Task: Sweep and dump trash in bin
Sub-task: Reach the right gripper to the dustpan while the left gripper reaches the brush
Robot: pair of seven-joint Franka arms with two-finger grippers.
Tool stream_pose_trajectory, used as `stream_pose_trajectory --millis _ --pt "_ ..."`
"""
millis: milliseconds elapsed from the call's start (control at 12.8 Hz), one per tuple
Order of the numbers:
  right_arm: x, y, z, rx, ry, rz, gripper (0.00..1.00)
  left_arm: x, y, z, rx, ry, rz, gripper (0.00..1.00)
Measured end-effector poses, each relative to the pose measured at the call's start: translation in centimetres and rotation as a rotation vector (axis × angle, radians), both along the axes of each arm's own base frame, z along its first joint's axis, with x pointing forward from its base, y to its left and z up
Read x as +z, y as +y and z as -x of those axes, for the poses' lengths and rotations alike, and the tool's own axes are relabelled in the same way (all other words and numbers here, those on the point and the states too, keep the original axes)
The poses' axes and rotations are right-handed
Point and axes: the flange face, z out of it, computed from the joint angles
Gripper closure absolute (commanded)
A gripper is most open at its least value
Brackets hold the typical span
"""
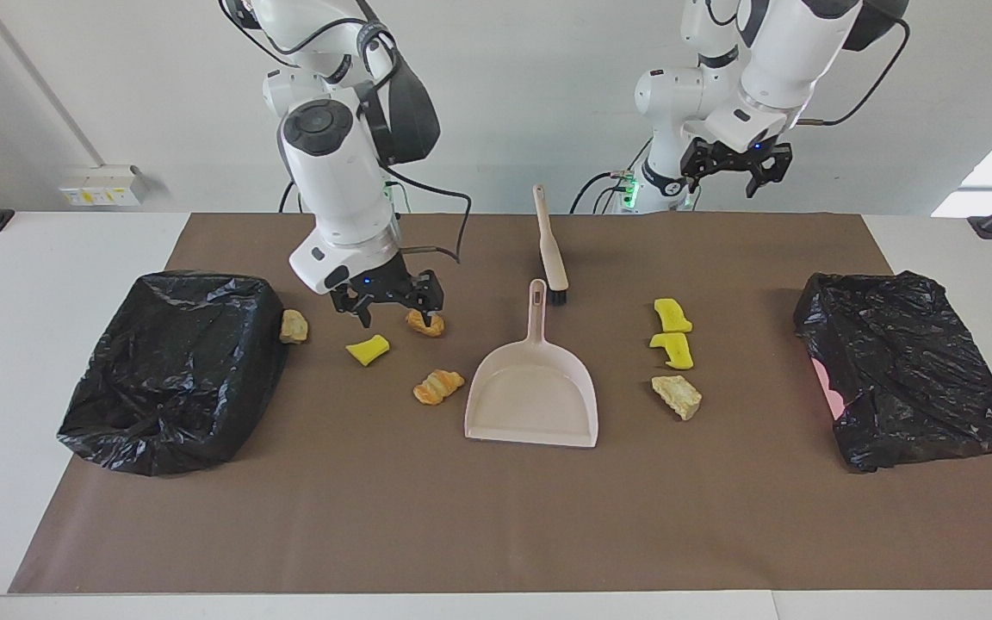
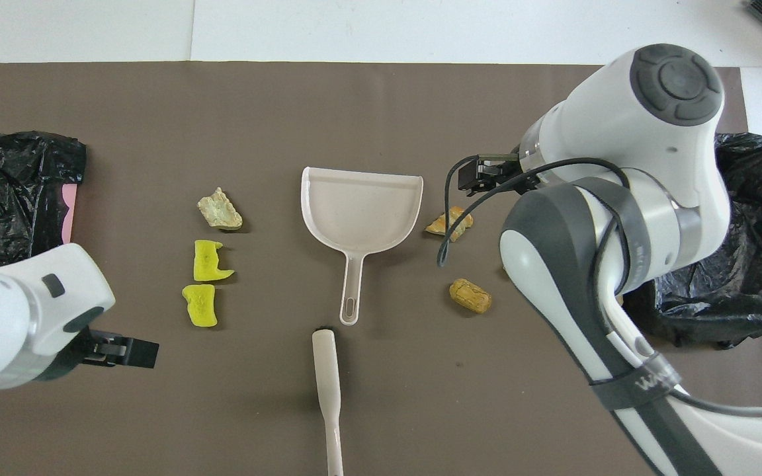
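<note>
Tools first: right end effector (image 1: 391,301), released and empty over tan chunk (image 1: 425,321), toward dustpan (image 1: 531,392); left end effector (image 1: 730,164), released, toward brush (image 1: 550,245). Trash scattered on table (image 1: 496,517) beside dustpan.
</note>
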Motion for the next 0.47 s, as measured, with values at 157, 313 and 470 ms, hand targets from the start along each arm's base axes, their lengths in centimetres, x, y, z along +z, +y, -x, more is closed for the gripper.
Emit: stream_pose_trajectory --millis 157,313,470 --pt "-1.6 3.5 0.6 -0.046 0.011 -0.003 0.0 -1.7 -2.3 1.4 0.024 0.025 0.009 0.0" --pt "-3.3 7.1 1.2 -0.122 0.018 -0.009 0.0 -3.9 -4.9 2.6 0.044 0.023 0.016 0.0" --pt "-4.7 9.4 1.5 -0.142 0.015 -0.018 0.0 -6.1 -6.8 4.1 0.068 0.019 0.029 0.0"
